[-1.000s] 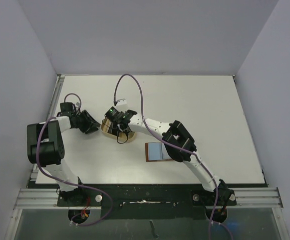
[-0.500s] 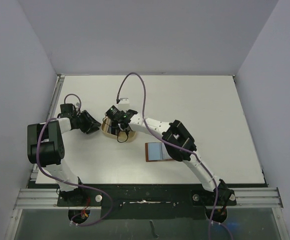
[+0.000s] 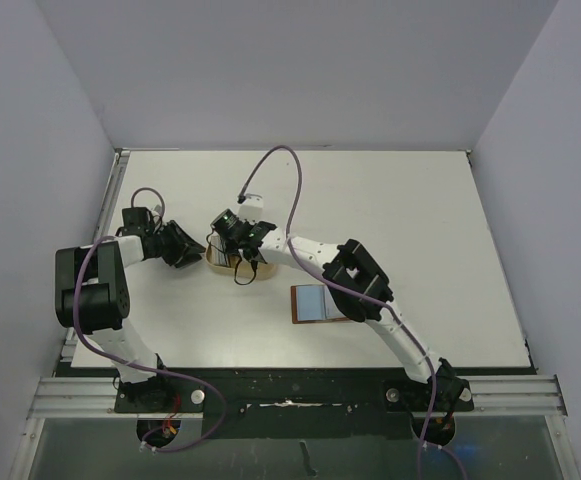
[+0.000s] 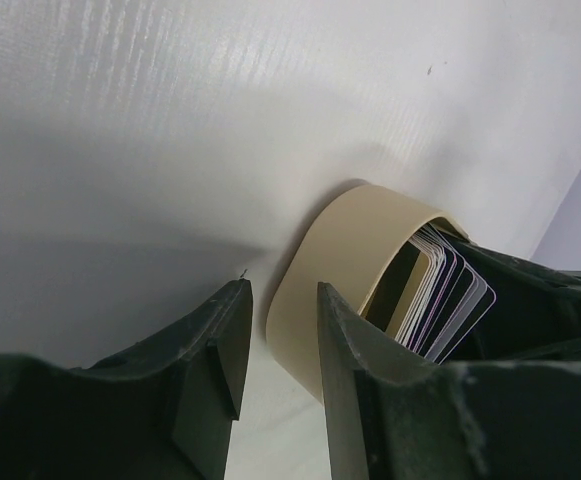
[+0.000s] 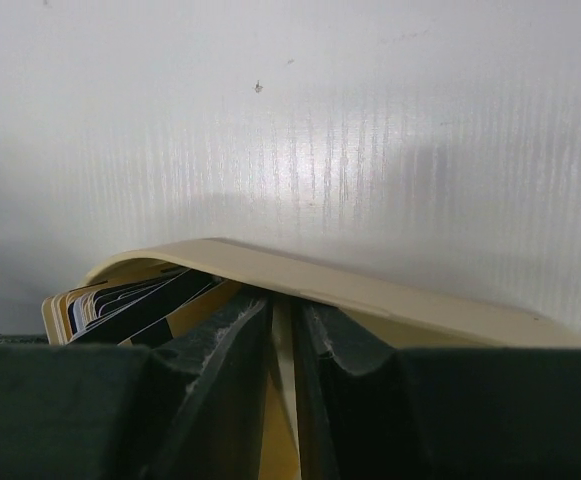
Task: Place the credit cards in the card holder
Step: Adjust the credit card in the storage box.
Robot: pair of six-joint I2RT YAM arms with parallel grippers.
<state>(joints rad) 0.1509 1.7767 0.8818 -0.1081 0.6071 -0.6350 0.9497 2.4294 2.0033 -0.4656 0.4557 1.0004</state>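
While right gripper [image 5: 282, 300] sits in tan tray [image 4: 340, 250] among credit cards [image 4: 440, 290], cannot tell its grasp, left gripper [image 4: 278, 300] parted, right arm [image 3: 355, 275] overhanging card holder [image 3: 315, 303].

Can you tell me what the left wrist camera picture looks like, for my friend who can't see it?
A tan round-ended tray holding a fan of credit cards standing on edge sits on a white table. In front, close up, the left gripper points its two dark fingers toward it, slightly apart with nothing between them.
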